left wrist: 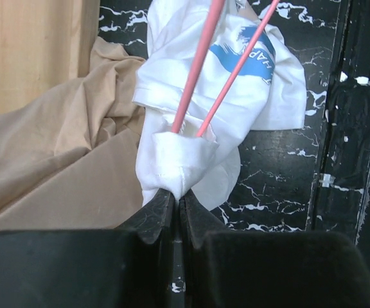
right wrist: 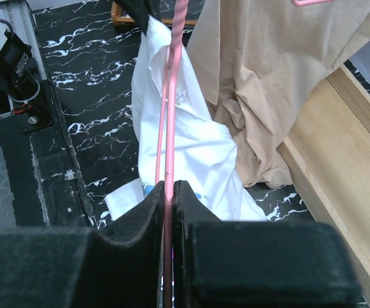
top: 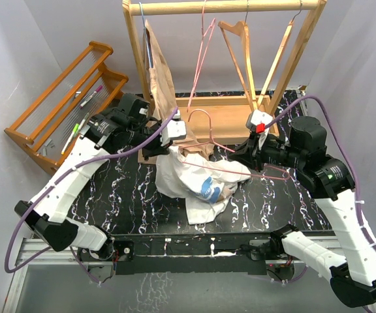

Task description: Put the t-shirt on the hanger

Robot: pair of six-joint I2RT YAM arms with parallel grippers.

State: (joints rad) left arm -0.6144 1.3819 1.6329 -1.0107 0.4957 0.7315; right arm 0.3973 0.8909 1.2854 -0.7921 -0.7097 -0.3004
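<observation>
Left claw: clenched on bunched white hem of shirt. Two pink wires of hanger enter cloth just beyond tips. Beige garment beside claw on left, touching shirt.
Right claw: clamped on pink hanger wire, which runs straight ahead into shirt. Beige garment ahead and right, draped onto wood base.
Shirt: bunched between claws, blue-print part lying on table.
Rack: behind both claws, carrying wood hangers.
</observation>
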